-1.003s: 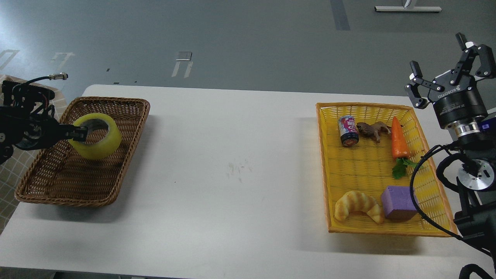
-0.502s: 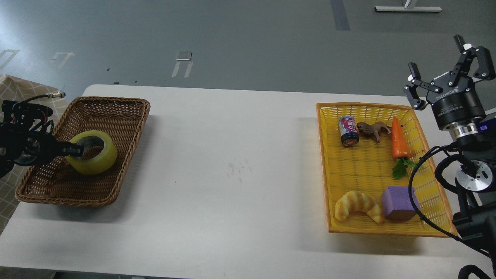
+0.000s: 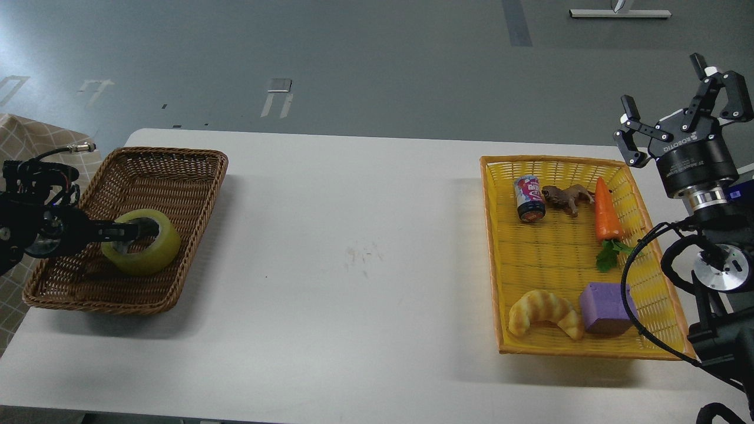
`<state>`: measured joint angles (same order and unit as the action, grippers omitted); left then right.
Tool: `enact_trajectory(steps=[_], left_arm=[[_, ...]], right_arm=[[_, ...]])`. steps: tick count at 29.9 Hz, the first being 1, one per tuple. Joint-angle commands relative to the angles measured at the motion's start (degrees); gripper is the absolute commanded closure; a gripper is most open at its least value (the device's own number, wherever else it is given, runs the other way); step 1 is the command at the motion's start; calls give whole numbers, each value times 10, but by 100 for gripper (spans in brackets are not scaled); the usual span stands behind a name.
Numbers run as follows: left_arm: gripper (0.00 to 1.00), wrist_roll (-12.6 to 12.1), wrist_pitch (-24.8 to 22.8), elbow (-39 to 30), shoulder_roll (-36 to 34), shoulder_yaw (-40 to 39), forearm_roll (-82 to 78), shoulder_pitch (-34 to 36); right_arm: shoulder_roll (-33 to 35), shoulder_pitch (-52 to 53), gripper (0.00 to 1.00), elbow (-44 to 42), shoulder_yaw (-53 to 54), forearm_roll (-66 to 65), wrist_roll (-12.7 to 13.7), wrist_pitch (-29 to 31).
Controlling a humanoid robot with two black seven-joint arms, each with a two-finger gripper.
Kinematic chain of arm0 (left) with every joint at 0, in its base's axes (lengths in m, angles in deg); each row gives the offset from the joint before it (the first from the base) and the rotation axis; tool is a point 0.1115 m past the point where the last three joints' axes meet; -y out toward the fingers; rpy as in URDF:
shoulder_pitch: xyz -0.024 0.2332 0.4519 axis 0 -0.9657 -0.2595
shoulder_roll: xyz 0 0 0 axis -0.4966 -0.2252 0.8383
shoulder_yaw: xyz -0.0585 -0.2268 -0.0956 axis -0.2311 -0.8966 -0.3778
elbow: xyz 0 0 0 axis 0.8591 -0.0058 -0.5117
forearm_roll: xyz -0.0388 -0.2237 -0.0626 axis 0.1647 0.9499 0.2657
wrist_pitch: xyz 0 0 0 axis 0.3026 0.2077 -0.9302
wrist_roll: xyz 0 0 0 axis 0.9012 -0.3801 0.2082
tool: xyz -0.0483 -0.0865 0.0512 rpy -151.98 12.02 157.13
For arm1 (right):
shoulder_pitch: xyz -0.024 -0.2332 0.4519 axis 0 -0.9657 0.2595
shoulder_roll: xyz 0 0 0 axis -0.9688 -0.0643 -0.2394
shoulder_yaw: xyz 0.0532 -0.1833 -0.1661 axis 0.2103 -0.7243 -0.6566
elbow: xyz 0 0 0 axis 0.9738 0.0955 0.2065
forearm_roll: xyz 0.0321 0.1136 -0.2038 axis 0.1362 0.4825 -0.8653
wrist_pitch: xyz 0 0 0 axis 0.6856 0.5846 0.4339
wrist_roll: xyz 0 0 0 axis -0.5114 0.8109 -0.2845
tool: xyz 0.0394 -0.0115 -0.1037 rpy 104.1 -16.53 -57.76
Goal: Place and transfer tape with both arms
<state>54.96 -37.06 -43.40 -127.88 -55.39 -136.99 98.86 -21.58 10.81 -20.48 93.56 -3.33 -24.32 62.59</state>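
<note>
Currently a white table [image 3: 365, 247] carries two baskets. Near the left edge sits a brown wicker basket [image 3: 177, 176], and inside it, toward its front, lies the tape [image 3: 150, 253], a yellow translucent roll with its hole facing up. The left claw [image 3: 126, 230] reaches in from the left edge and is clamped on the near side of the roll, one finger in the hole.

Near the right edge sits a yellow basket [image 3: 556, 259]. It holds a small can [image 3: 530, 199], a brown toy animal [image 3: 566, 197] and an orange carrot [image 3: 607, 212] at the back, and a croissant [image 3: 545, 312] and a purple block [image 3: 607, 306] at the front. The right claw [image 3: 683, 112] hangs above the far right corner, fingers spread apart, holding nothing. A wide bare stretch of table separates the two baskets.
</note>
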Motion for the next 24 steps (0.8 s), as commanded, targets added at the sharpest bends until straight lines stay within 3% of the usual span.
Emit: enact_trajectory(steps=[1, 4, 9, 14, 21, 24], left_arm=[[17, 2, 0, -1, -9, -3, 13, 8], [14, 6, 0, -2, -17, -5, 30, 42], [12, 50, 0, -4, -30, -9, 149, 150], [12, 53, 0, -5, -17, -12, 309, 218], [7, 54, 0, -4, 55, -12, 622, 230], [4, 55, 0, -4, 80, -18, 667, 229]], right_arm=[[0, 0, 0, 1, 0, 0, 0, 0], [-1, 0, 0, 1, 0, 0, 0, 0], [-1, 1, 0, 2, 0, 0, 0, 0], [-1, 6, 0, 2, 0, 0, 0, 0], [6, 29, 0, 4, 3, -1, 1, 0], [10, 39, 0, 5, 3, 0, 2, 0]])
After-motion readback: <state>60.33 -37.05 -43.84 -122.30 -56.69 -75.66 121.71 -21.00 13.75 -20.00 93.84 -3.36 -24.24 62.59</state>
